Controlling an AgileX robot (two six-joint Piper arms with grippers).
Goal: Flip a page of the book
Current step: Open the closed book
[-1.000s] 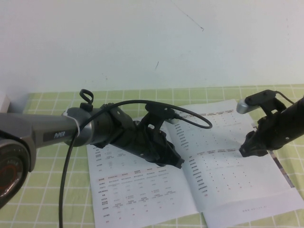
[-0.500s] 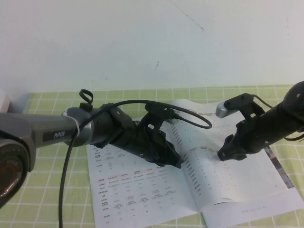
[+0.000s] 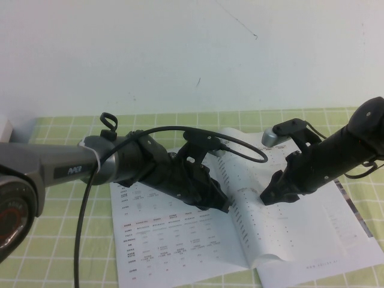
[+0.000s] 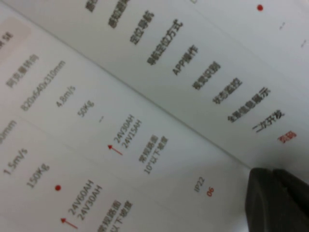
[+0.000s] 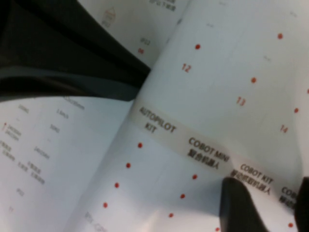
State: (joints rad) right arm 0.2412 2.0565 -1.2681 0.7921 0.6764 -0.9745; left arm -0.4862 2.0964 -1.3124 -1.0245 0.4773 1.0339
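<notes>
While left tool (image 3: 227, 206) pins book (image 3: 180, 237) | right tool (image 3: 271, 198) dragged page (image 3: 300, 222) leftward, bowing.

Left wrist view was filled by the book (image 4: 96, 145), its open white pages printed with small grey text and red dots, the fold running diagonally. A dark fingertip (image 4: 277, 200) of the left gripper sat at one corner, on the paper.
</notes>
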